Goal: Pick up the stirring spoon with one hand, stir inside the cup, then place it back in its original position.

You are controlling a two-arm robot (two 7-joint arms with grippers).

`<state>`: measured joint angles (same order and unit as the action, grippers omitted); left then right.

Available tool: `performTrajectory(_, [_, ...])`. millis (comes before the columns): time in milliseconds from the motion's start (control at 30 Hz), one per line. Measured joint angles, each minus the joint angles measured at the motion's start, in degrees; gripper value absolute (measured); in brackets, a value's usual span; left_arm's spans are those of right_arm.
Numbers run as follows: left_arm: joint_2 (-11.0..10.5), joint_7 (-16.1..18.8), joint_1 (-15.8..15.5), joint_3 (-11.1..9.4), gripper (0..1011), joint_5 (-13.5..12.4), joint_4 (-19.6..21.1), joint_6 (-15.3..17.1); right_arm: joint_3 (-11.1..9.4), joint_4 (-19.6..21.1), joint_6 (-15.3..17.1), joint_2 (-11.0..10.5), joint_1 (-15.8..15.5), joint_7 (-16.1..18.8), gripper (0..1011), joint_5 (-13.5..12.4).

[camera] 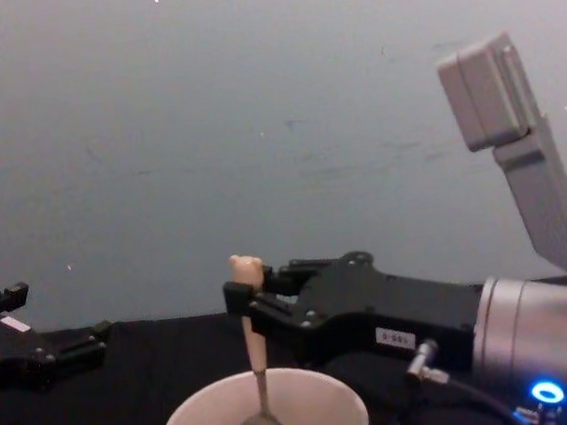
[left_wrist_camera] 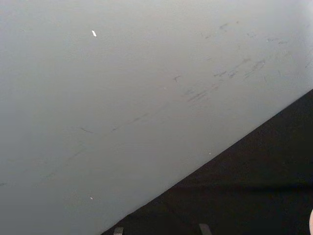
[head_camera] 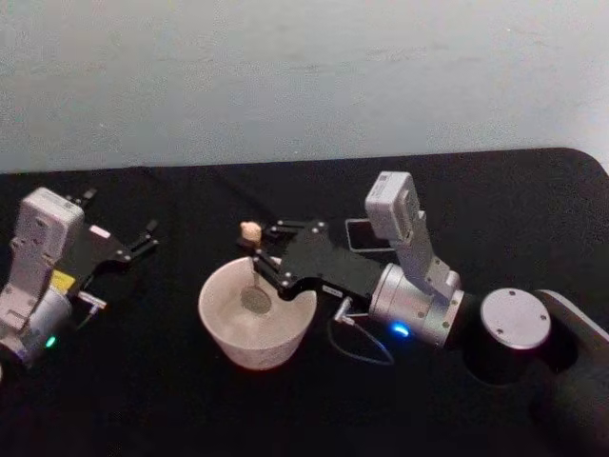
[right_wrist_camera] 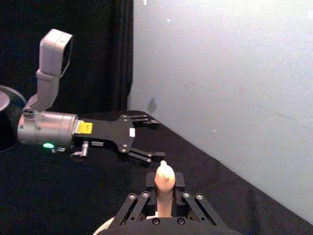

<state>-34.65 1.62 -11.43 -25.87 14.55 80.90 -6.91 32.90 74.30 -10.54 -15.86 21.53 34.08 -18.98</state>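
Right gripper: fingers closed tight on the slim beige-handled stirring spoon, clamped just under its tiny bear head. The spoon hangs upright, its shiny round metal bowl down inside the wide cream-white round cup on the black-covered table. Step in hand, by my reading: stirring. To do it well, trace small slow circles from the wrist, with the shaft near vertical and the bowl low but off the cup wall, so the light cup neither slides nor tips. No change of grip height, since the return needs the same hold. The low dark grey square holder stands just behind my right wrist, well within reach. Left gripper: idle on the left, fingers spread, empty. Count: one spoon, one cup, one holder, two grippers.
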Motion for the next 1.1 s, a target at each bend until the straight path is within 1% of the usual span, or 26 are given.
performTrajectory(200, [0.0,0.0,0.0,0.0,1001,0.0,0.0,0.0,-1.06,0.14,0.32,-0.44,-0.35,-0.14,209,-0.81])
performTrajectory(433, [0.0,0.0,0.0,0.0,1001,0.0,0.0,0.0,-1.62,0.53,0.74,-0.77,-0.71,-0.19,210,-1.29])
performTrajectory(833, [0.0,0.0,0.0,0.0,1001,0.0,0.0,0.0,-1.82,1.0,1.27,-0.81,-1.01,-0.41,210,-1.53])
performTrajectory(1100, [0.0,0.0,0.0,0.0,1001,0.0,0.0,0.0,-1.92,1.83,2.94,-1.01,-1.22,-0.81,210,-1.94])
